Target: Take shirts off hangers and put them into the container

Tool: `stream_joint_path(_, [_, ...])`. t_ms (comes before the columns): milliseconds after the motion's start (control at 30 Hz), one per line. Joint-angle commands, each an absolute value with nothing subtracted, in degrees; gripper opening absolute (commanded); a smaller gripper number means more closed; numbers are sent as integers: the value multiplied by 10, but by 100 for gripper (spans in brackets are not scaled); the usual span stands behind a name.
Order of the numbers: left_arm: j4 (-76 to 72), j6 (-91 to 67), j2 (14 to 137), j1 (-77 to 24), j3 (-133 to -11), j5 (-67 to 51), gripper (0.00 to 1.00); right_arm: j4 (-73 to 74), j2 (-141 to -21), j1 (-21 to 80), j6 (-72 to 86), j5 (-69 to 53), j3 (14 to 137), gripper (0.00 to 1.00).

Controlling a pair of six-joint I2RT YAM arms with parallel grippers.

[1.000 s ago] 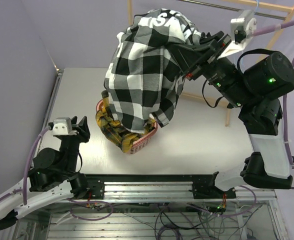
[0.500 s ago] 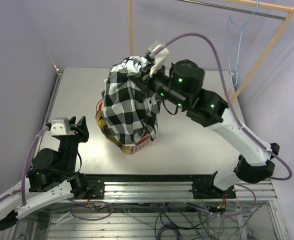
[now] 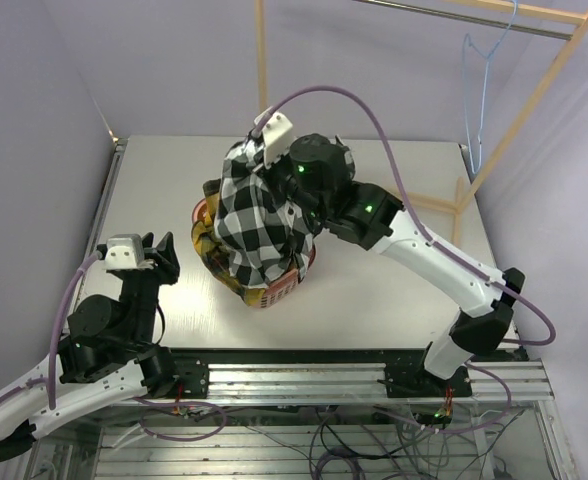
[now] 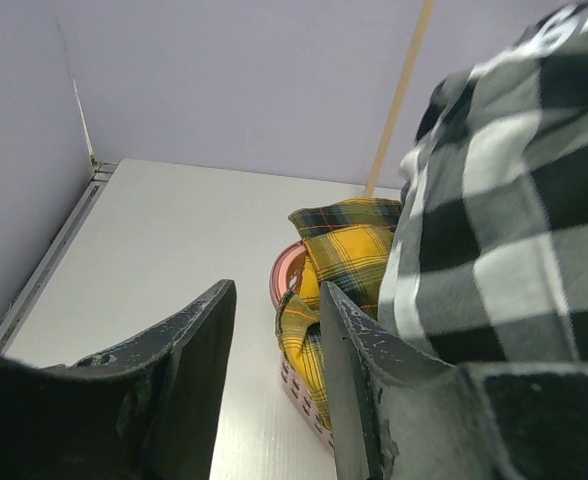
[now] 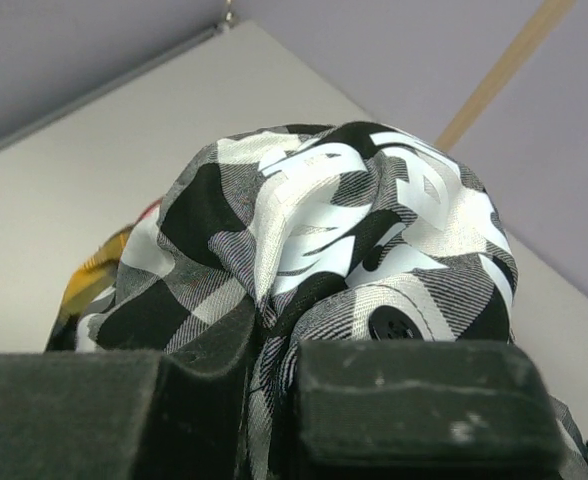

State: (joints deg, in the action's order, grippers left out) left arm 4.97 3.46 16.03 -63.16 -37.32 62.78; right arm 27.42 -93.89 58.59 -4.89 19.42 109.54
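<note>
Pink basket (image 3: 280, 290), one; checked shirts (image 3: 259, 215), two.

Pale lilac walls (image 3: 34, 90) enclose the matte white bench (image 3: 404, 270) at left and rear. A pale wooden rack frame (image 3: 261, 70) (metal crossbar on top) stands toward the rear right. Lighting is even.
</note>
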Motion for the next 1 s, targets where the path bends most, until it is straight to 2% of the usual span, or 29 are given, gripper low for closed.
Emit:
stream_joint_path(0, [49,29,164,-628,-379,629,50,228,-931,588,-28,153,1039,0])
stream_joint_path(500, [46,31,161,-626,-378,630,50,159,-1011,588,81,-59,906,0])
stream_joint_path(967, [49,29,167,-625,-379,628,50,188,-1138,588,117,-91,882,0])
